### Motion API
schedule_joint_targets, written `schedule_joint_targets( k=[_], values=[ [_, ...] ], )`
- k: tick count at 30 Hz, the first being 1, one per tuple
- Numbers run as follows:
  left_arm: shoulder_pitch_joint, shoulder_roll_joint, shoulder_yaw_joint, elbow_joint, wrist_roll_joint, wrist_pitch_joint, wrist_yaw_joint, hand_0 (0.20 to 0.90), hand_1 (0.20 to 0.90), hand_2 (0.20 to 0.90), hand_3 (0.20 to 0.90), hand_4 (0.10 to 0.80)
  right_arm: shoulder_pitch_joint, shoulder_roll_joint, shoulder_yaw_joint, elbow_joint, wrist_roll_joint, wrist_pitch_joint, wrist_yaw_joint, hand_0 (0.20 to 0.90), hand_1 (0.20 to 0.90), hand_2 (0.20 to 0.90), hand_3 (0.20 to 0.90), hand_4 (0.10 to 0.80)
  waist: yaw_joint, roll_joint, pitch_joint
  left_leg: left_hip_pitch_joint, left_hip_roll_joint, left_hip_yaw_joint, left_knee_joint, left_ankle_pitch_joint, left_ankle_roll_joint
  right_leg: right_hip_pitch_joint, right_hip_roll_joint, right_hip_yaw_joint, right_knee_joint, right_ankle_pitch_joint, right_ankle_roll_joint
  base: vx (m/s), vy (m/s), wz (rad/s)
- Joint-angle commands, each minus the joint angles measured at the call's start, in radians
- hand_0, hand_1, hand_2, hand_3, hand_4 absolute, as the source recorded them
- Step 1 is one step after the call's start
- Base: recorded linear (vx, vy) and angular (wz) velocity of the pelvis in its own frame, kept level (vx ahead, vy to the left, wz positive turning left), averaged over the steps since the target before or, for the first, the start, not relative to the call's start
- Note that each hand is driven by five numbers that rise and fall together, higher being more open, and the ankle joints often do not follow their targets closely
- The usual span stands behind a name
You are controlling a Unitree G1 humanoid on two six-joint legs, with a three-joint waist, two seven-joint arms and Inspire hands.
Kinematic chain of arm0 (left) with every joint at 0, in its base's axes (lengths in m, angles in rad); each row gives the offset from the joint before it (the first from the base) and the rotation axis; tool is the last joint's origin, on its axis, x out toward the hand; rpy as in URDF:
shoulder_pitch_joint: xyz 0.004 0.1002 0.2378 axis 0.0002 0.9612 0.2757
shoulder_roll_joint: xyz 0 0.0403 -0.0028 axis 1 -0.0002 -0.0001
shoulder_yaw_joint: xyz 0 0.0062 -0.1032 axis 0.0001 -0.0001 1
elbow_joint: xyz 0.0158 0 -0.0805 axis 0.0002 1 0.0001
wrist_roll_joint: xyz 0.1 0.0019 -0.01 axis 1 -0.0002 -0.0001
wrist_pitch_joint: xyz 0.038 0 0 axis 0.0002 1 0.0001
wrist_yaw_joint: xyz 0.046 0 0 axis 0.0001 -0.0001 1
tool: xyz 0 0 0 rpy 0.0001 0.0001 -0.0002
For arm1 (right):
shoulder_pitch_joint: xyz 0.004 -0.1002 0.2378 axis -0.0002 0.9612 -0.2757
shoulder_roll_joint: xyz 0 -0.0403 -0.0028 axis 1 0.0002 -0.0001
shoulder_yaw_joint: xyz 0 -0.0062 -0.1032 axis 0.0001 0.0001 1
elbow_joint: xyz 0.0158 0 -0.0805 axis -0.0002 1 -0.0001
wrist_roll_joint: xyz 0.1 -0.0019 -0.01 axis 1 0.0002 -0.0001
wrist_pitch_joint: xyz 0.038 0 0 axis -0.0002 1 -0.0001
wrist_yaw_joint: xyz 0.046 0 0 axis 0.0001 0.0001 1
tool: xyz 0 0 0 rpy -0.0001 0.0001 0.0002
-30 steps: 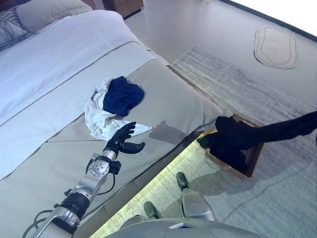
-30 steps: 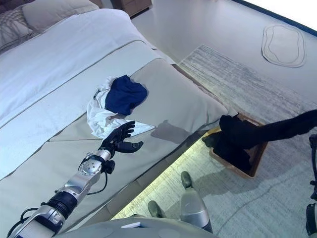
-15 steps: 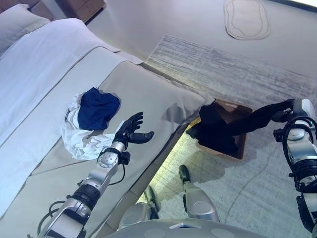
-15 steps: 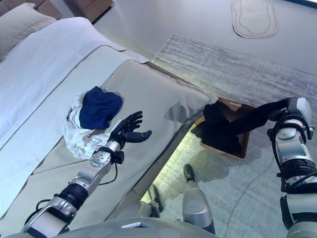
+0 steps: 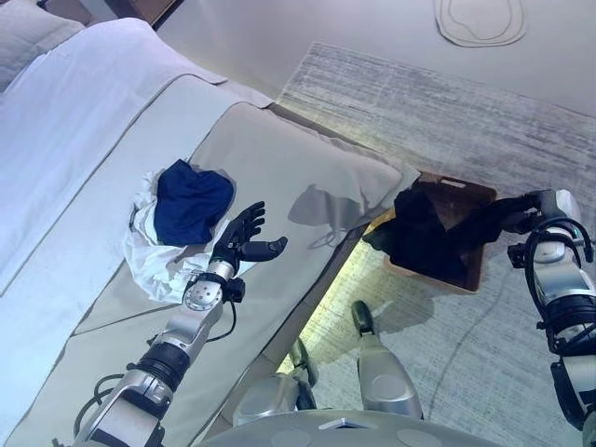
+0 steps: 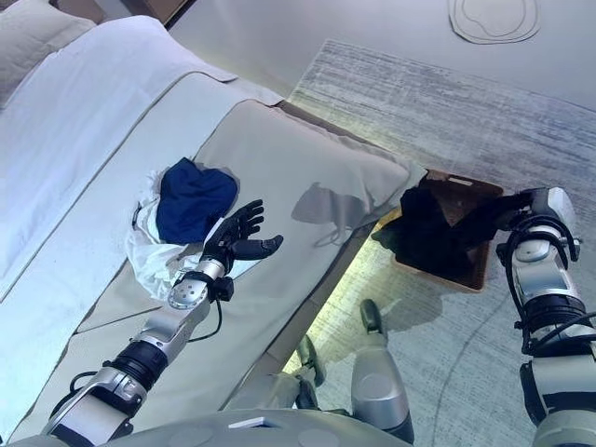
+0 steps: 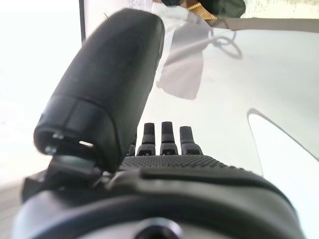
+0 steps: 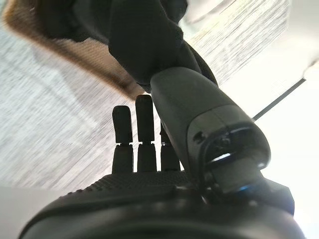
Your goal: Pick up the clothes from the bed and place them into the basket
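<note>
Clothes (image 5: 182,219) lie just beside left robot hand (image 5: 244,244).

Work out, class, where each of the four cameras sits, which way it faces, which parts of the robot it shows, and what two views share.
Left eye view: on the head, looking down at the bed, the clothes and the basket; shows the left hand.
Right eye view: same head and scene, slightly offset.
Left wrist view: on the left wrist, facing along the open left hand across the bed.
Right wrist view: on the right wrist, along the right hand towards the black garment over the basket.
Shared: both eye views show the basket.
</note>
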State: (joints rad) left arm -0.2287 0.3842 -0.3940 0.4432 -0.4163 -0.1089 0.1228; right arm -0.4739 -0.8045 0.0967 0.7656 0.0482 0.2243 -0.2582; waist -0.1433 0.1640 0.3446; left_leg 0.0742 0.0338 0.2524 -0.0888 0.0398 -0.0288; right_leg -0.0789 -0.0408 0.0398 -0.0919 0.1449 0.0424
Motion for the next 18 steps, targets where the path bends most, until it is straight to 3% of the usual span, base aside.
schedule_joint_targets(
  k=[1, 10, 11, 12, 13, 14, 18],
  values=[
    [-0.008, 0.009, 0.022, -0.061, -0.022, -0.094, 0.007, 0.9, 0.9, 0.9, 0.9, 0.8, -0.088, -0.035, 0.049, 0.003, -0.038, -0.092, -0.024, 0.3, 0.3, 0.3, 0.2, 0.1, -0.01, -0.047, -0.094, -0.007, -0.008, 0.013, 0.1, -0.105, -0.01, 0.025, -0.042, -0.056, 0.037, -0.056, 0.038, 0.002, -0.006, 0.05],
    [-0.006, 0.01, 0.021, -0.051, -0.025, -0.101, 0.002, 0.9, 0.9, 0.9, 0.9, 0.8, -0.096, -0.016, 0.072, 0.043, -0.1, -0.056, -0.012, 0.3, 0.3, 0.3, 0.2, 0.1, -0.001, -0.042, -0.101, -0.004, -0.012, 0.007, 0.09, -0.105, -0.006, 0.028, -0.04, -0.056, 0.038, -0.063, 0.04, 0.0, -0.001, 0.0],
    [-0.003, 0.008, 0.02, -0.054, -0.024, -0.102, 0.005, 0.9, 0.9, 0.9, 0.9, 0.8, -0.096, -0.013, 0.069, 0.072, -0.109, -0.047, -0.021, 0.373, 0.373, 0.373, 0.285, 0.185, 0.0, -0.04, -0.102, -0.003, -0.013, 0.006, 0.088, -0.104, -0.005, 0.03, -0.039, -0.055, 0.036, -0.063, 0.039, 0.0, 0.0, 0.0],
    [-0.001, 0.01, 0.019, -0.057, -0.026, -0.102, 0.008, 0.9, 0.9, 0.9, 0.9, 0.8, -0.095, -0.013, 0.066, 0.089, -0.112, -0.043, -0.029, 0.401, 0.401, 0.401, 0.318, 0.218, 0.001, -0.038, -0.101, -0.001, -0.012, 0.007, 0.086, -0.103, -0.006, 0.031, -0.038, -0.055, 0.034, -0.063, 0.039, 0.0, 0.0, 0.0],
    [0.0, 0.01, 0.018, -0.059, -0.026, -0.102, 0.01, 0.9, 0.9, 0.9, 0.9, 0.8, -0.094, -0.012, 0.064, 0.101, -0.114, -0.041, -0.037, 0.509, 0.509, 0.509, 0.444, 0.344, 0.002, -0.037, -0.102, -0.001, -0.011, 0.006, 0.084, -0.102, -0.006, 0.032, -0.038, -0.054, 0.033, -0.062, 0.039, 0.0, 0.0, 0.0],
    [0.003, 0.012, 0.017, -0.059, -0.029, -0.106, 0.009, 0.9, 0.9, 0.9, 0.9, 0.8, -0.094, -0.013, 0.059, 0.117, -0.121, -0.038, -0.05, 0.9, 0.9, 0.9, 0.9, 0.8, 0.004, -0.035, -0.102, 0.0, -0.011, 0.005, 0.083, -0.101, -0.007, 0.034, -0.038, -0.055, 0.03, -0.061, 0.039, 0.0, 0.0, 0.0],
    [0.009, 0.018, 0.018, -0.062, -0.031, -0.107, -0.006, 0.9, 0.9, 0.9, 0.9, 0.8, -0.1, -0.022, 0.051, 0.145, -0.137, -0.043, -0.064, 0.9, 0.9, 0.9, 0.9, 0.8, 0.011, -0.03, -0.103, 0.005, -0.012, 0.002, 0.075, -0.096, -0.008, 0.043, -0.039, -0.059, 0.023, -0.059, 0.04, 0.0, 0.0, 0.0]
  ],
)
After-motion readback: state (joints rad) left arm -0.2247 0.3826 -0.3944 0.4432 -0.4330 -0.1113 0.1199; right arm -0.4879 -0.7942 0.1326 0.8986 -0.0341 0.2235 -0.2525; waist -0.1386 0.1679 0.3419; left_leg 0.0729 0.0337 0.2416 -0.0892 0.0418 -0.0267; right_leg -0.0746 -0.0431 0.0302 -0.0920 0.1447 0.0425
